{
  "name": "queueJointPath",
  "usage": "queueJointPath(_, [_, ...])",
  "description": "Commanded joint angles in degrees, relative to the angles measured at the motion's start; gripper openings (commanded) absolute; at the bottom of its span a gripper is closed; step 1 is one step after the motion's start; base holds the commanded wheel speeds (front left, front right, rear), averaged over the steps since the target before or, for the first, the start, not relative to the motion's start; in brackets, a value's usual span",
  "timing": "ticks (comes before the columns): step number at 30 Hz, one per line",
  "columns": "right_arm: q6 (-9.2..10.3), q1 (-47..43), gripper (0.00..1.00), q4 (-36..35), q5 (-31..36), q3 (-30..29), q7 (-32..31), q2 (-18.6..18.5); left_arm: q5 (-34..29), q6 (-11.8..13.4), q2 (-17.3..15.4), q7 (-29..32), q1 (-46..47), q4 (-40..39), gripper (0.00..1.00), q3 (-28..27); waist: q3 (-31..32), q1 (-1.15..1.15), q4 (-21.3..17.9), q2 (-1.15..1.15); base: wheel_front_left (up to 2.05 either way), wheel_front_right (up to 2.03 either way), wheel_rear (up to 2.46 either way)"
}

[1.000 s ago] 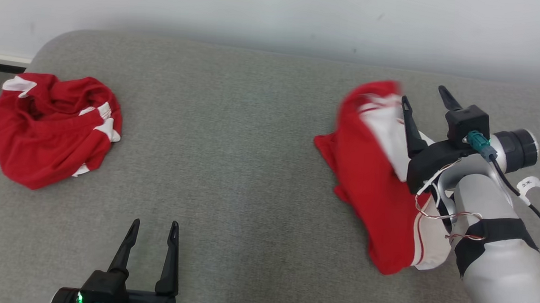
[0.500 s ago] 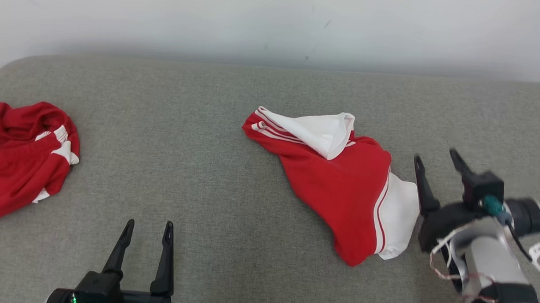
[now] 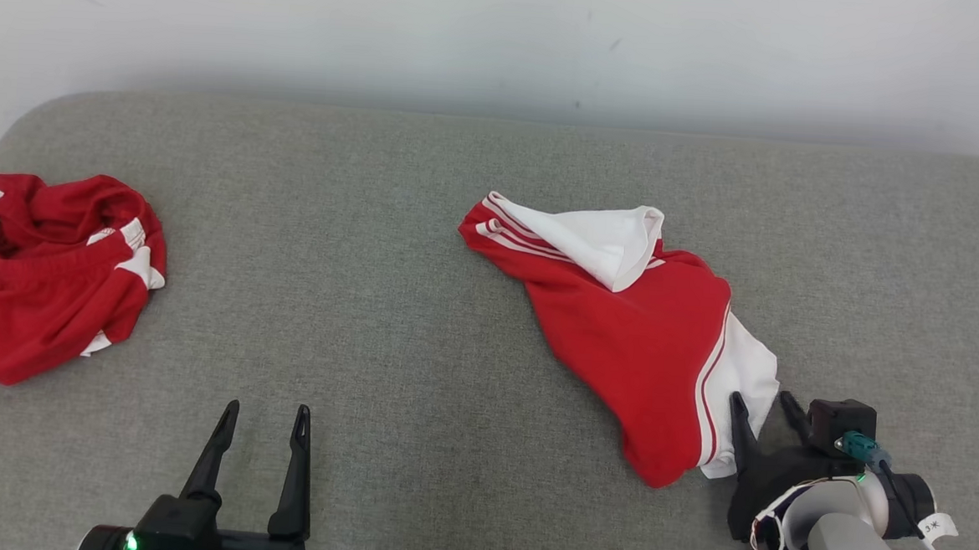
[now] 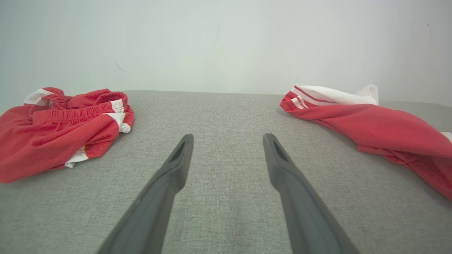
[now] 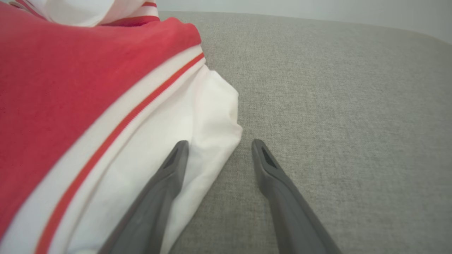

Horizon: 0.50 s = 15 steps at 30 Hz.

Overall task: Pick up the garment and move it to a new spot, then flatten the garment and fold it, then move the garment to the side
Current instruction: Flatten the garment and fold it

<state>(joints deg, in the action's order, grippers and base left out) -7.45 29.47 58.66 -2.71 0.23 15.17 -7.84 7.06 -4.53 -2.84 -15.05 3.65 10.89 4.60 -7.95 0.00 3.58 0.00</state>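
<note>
Now set down, not yet flat

The red-and-white striped jersey garment [image 3: 645, 350] lies slantwise right of centre on the grey fabric-covered worktop [image 3: 403, 321], with a white flap turned over its far end. A second ago it hung bunched and blurred against the right hand [image 3: 759, 398]. That hand has since drawn back to the near white corner, fingers spread wide and holding nothing. One finger may just graze the hem, but the wrist view is too close to tell. The left hand [image 3: 269, 408] sits wide and empty at the near edge, well apart from the crumpled red elasticated shorts [image 3: 45, 285] at far left. The move looks done; gripping the near white corner likely comes next
</note>
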Motion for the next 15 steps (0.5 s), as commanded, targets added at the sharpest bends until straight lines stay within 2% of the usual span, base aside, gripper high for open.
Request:
queueJointPath(1, [-0.08,0.4,0.36,1.4,-0.7,0.0,0.0,0.8,0.0,0.0,-0.1,-0.2,-0.5,0.1,1.00,-0.3,0.3,0.00,0.3,0.00,0.00,0.00,0.00])
queueJointPath(2, [-0.08,0.9,0.00,2.8,-1.8,-0.1,0.0,1.3,0.0,0.0,-0.1,-0.2,-0.7,0.2,1.00,-0.4,0.5,0.00,0.4,0.00,0.00,0.00,0.00])
queueJointPath(6, [-0.07,0.5,0.00,0.9,-2.9,0.0,0.0,0.8,0.2,0.0,-0.1,-0.2,-1.7,0.2,1.00,-0.8,1.5,0.00,-0.1,0.00,0.00,0.00,0.00])
queueJointPath(15, [-0.08,-10.6,0.00,-15.5,-5.6,-0.6,0.0,0.2,1.0,0.2,-0.1,-0.2,-3.5,-0.1,1.00,-1.0,3.0,0.00,-3.0,0.00,0.00,0.00,0.00])
